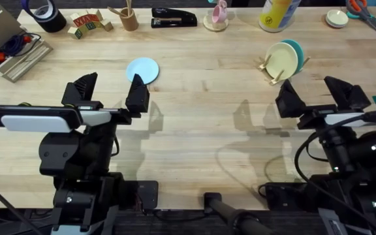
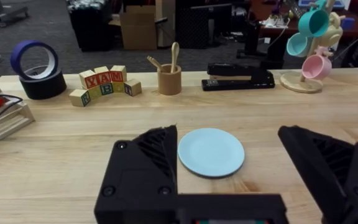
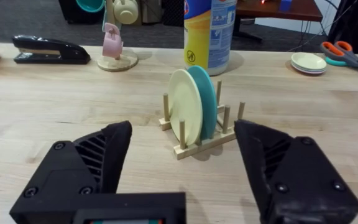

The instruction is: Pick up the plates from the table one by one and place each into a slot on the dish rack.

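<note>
On the table (image 1: pixel 194 124), the light blue plate (image 1: pixel 142 69) lay flat just ahead of the left gripper (image 1: pixel 109 91), whose fingers were spread and empty, while 2 plates, pale yellow (image 1: pixel 281 61) and teal (image 1: pixel 295 53), stood in the dish rack (image 1: pixel 271 70). A good pick probably called for catching the thin rim low, then tipping it upright for a free slot (image 3: pixel 232 121). The right gripper (image 1: pixel 318 96) also hung spread and empty; rack pegs were visible beyond the plates.

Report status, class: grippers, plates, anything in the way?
Left gripper open, empty, short of light blue plate flat on table. Right gripper open, empty. Yellow plate and teal plate already in dish rack. Path unobstructed.
</note>
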You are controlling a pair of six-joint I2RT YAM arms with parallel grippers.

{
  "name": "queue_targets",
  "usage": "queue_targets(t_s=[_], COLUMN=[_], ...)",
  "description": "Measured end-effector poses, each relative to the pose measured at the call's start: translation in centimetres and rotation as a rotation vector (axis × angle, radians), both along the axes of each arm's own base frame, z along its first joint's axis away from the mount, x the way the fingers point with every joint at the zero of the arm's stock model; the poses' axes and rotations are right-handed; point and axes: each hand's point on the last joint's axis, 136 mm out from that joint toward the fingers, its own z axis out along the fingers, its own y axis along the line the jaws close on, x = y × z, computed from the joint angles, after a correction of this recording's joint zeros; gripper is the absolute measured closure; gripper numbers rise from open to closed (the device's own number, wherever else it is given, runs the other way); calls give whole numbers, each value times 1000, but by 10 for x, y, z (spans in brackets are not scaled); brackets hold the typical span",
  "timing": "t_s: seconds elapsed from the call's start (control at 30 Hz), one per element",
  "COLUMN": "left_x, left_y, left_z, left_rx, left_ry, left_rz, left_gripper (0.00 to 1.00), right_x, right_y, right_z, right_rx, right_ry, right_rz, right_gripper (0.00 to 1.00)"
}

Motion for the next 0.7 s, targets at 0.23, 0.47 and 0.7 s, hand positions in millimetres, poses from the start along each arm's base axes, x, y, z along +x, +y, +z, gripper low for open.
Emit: queue_targets(t_s=[0.23, 0.47, 0.7], left_x=[0, 0, 0], left_y=[0, 0, 0], left_z=[-1, -1, 0], left_rx=[0, 0, 0], left_ry=[5, 6, 1], left_rz=[0, 0, 0], left_gripper=[7, 7, 8], right_x=[0, 0, 0], right_y=[0, 0, 0], right_z=[-1, -1, 1], right_rx=[0, 0, 0], right_ry=[4, 4, -3], right_rz=[1, 1, 0], right_gripper=[9, 8, 7])
